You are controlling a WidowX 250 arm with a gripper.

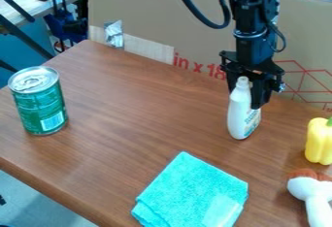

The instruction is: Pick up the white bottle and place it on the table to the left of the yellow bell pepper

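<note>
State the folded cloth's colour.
The cloth is bright turquoise, showing best in the camera view.

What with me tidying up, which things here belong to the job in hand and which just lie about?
In the job:
- white bottle
- black tool, at the bottle

Lying about:
- green can
- turquoise cloth
- yellow pepper
- brown-and-white object

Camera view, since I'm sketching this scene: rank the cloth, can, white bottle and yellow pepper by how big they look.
Largest to smallest:
1. Turquoise cloth
2. Green can
3. White bottle
Yellow pepper: unsure against the bottle, as the picture's edge cuts it off.
</note>
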